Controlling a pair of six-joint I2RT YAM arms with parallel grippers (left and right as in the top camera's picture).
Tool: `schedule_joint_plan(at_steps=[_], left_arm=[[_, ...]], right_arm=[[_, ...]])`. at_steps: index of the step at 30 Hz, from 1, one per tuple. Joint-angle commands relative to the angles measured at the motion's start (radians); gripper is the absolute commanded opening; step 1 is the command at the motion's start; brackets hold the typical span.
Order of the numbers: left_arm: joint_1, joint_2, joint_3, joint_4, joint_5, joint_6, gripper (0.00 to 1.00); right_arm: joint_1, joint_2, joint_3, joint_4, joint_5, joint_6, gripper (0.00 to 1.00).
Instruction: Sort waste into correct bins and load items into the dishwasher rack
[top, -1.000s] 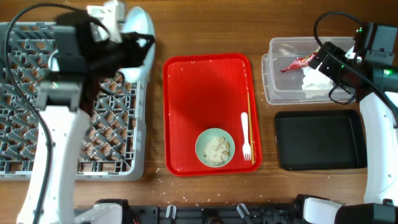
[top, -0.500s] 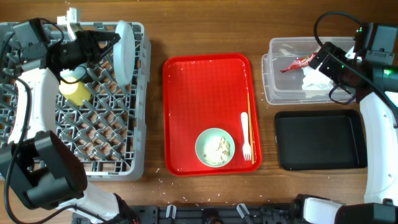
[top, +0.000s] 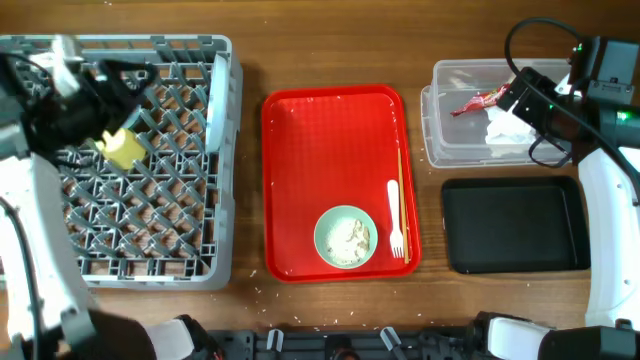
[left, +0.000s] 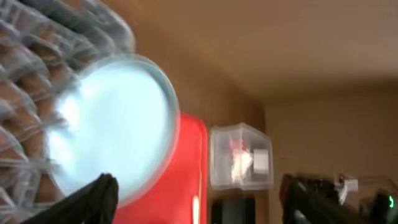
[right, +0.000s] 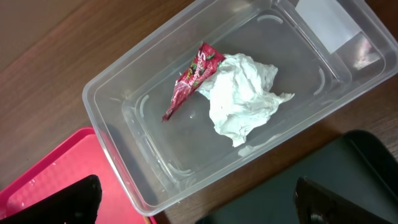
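The grey dishwasher rack (top: 150, 262) holds a yellow cup (top: 122, 149), and a pale blue plate (top: 214, 106) stands on edge at its right side. My left gripper (top: 135, 78) hovers over the rack's back left, open and empty. The left wrist view shows the plate (left: 112, 124) ahead of the wide-apart fingers (left: 93, 199). On the red tray (top: 330, 140) sit a bowl (top: 346, 237) with rice scraps, a white fork (top: 396, 222) and chopsticks (top: 401, 190). The clear tub (right: 112, 124) contains a napkin (right: 242, 96) and a red wrapper (right: 189, 78). My right gripper (right: 199, 208) is open over the tub's right side.
A black tray (top: 515, 225) lies in front of the clear tub (top: 432, 110) at the right. Small white crumbs dot the wood near the table's front edge (top: 300, 318). The right arm's cables (top: 530, 45) loop above the tub.
My left gripper opened, let go of the plate and drew back to the left. The plate now stands on edge in the rack. The right arm has not moved.
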Motion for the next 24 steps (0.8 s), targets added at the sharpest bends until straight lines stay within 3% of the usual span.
schedule_joint_plan(at_steps=[1,2,4,5,6,7,9,11,13,16,18,21,24], left_arm=[[-0.193,-0.113,0.002,-0.144,-0.026,0.137,0.94],[-0.280,-0.118,0.002,-0.178,-0.036,0.137,1.00],[-0.498,-0.103,0.002,-0.222,-0.039,0.138,1.00],[-0.603,-0.089,0.000,-0.218,-0.074,0.139,0.96],[-0.707,-0.073,0.000,-0.204,-0.161,0.138,0.77],[-0.766,-0.063,0.000,-0.202,-0.228,0.137,0.69],[-0.935,-0.015,0.000,-0.201,-0.407,0.120,0.67],[-1.081,0.059,0.000,-0.163,-0.473,0.103,0.63],[-1.165,0.128,0.000,-0.085,-0.490,0.068,0.60],[-1.272,0.257,0.000,0.077,-0.863,-0.227,0.52],[-1.324,0.331,0.000,0.138,-1.085,-0.351,0.54],[-1.374,0.423,0.000,0.239,-1.151,-0.464,0.46],[-1.397,0.470,0.000,0.276,-1.195,-0.473,0.48]], right_arm=[[0.002,0.001,0.016,0.001,0.010,0.012,1.00],[0.002,0.001,0.016,0.001,0.010,0.012,1.00],[0.002,0.001,0.016,0.001,0.010,0.012,1.00],[0.002,0.001,0.016,0.001,0.010,0.012,1.00],[0.002,0.001,0.016,0.001,0.010,0.012,1.00],[0.002,0.001,0.016,0.001,0.010,0.011,0.99],[0.002,0.001,0.016,0.001,0.010,0.011,1.00],[0.002,0.001,0.016,0.001,0.010,0.011,1.00],[0.002,0.001,0.016,0.001,0.010,0.011,1.00],[0.002,0.001,0.016,0.001,0.010,0.011,1.00],[0.002,0.001,0.016,0.001,0.010,0.012,1.00],[0.002,0.001,0.016,0.001,0.010,0.012,1.00],[0.002,0.001,0.016,0.001,0.010,0.012,1.00]])
